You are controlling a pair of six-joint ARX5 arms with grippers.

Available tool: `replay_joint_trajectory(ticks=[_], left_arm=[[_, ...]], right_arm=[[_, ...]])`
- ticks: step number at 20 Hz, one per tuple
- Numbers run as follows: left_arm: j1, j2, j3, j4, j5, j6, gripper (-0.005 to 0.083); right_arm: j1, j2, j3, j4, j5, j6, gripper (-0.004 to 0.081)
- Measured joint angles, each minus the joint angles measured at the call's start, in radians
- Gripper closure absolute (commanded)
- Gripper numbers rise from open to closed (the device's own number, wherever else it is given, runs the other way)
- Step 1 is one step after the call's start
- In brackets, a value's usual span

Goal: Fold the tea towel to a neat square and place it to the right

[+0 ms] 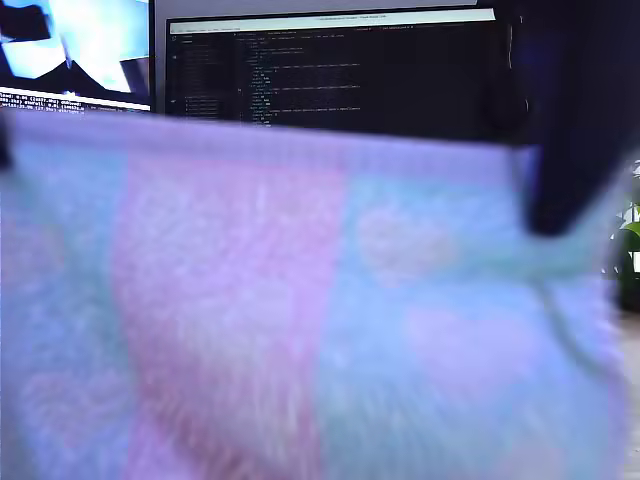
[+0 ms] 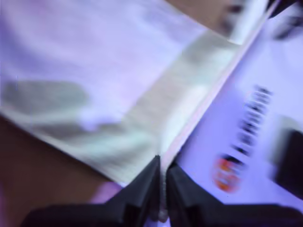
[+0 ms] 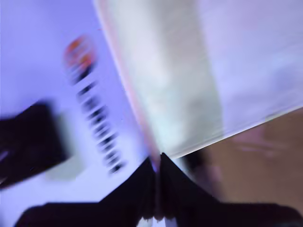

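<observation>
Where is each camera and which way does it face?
Exterior view: faces the monitors, mostly blocked by the raised tea towel; one dark arm shows.
First wrist view: on my first gripper, looking along jaws shut on the towel's edge.
Second wrist view: on my second gripper, likewise.
Shared: both wrist views show a white logo-printed surface.

Black, seemingly wedge-shaped gripper fingers (image 2: 139,189)

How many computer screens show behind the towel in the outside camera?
2. A bright screen at the exterior view's top left; a dark screen with text lines beside it, toward the centre. The tea towel fills the view below, so more may be hidden.
</observation>
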Motion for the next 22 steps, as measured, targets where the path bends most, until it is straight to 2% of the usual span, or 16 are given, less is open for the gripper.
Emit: replay_joint_trajectory(ticks=[2, 5, 8, 10, 16, 22], left_arm=[[0.0, 0.001, 0.0, 0.099, -0.087, 0.001, 0.0795], [0.023, 0.041, 0.0, 0.19, -0.111, 0.002, 0.0795], [0.055, 0.148, 0.001, 0.242, -0.125, 0.005, 0.0795], [0.067, 0.209, 0.0, 0.313, -0.17, 0.005, 0.0795], [0.122, 0.312, 0.001, 0.525, -0.191, 0.053, 0.0795], [0.179, 0.401, 0.0, 0.68, -0.19, 0.101, 0.0795]], right_arm=[[-0.047, 0.0, 0.0, 0.077, 0.081, 0.0, 0.0783], [-0.124, 0.001, 0.0, 0.168, 0.098, 0.0, 0.0783], [-0.139, 0.024, 0.0, 0.247, 0.136, 0.0, 0.0783], [-0.151, 0.069, 0.0, 0.317, 0.168, -0.002, 0.0783], [-0.233, 0.222, 0.009, 0.463, 0.179, -0.05, 0.0783], [-0.294, 0.364, 0.188, 0.449, 0.203, -0.114, 0.0783]])
